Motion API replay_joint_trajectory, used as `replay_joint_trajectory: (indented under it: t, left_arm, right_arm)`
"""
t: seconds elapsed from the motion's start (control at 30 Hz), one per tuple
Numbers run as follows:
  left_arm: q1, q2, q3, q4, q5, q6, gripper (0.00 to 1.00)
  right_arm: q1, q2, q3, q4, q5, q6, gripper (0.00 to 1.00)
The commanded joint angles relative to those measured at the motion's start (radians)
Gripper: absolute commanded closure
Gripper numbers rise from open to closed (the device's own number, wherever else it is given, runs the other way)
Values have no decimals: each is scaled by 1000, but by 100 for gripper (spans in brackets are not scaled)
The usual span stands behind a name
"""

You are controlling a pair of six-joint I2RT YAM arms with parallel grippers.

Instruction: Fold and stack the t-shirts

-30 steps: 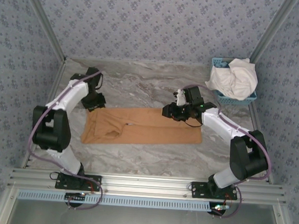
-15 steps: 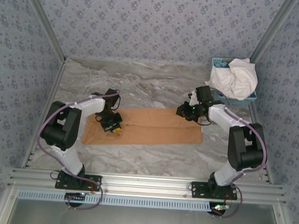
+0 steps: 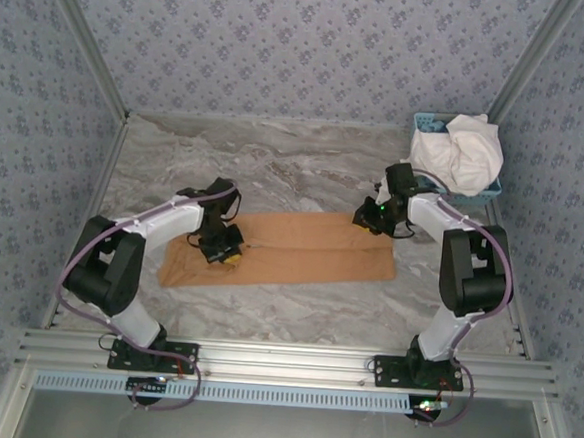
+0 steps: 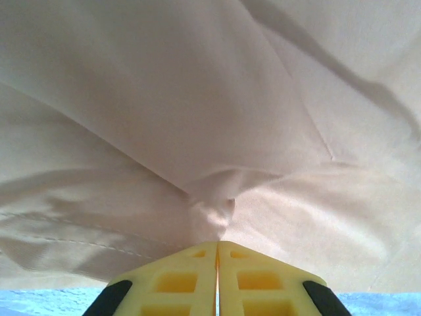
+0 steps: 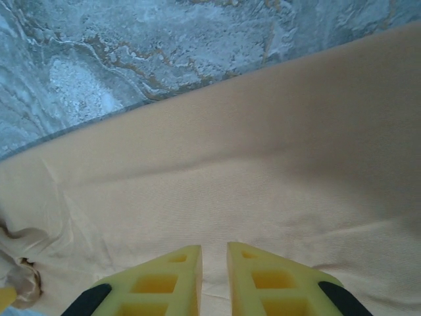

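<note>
Cloth bunched in my left jaws is the worry. They are clenched on a small pinch of the tan-orange t-shirt (image 3: 300, 248) near its left end, and from the pucker in the left wrist view I judge I may have only the top layer. Lifting by that could let the lower layers slide and undo the fold. My left arm reaches from the near left corner over the surface (image 3: 276, 158), elbow bent, wrist tipped down onto the shirt.

The shirt lies as a long folded band across the middle of the surface. My right jaws sit low over its far right corner, parted by a narrow gap with nothing between them. If they miss that edge, one end would rise alone and the band would skew. My right arm is folded steeply, forearm angled toward the far edge. In the far right corner the white t-shirt (image 3: 462, 151) lies crumpled in the light-blue basket (image 3: 479, 197).
</note>
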Motion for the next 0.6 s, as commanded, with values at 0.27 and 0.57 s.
replay_joint_trajectory:
  t: [0.27, 0.57]
  left_arm:
    - [19, 98, -33, -64, -29, 16, 94]
    - [123, 272, 154, -98, -76, 86, 94]
  right_arm:
    - [-9, 105, 137, -151, 122, -79, 80]
    - [-26, 140, 93, -268, 215, -7, 80]
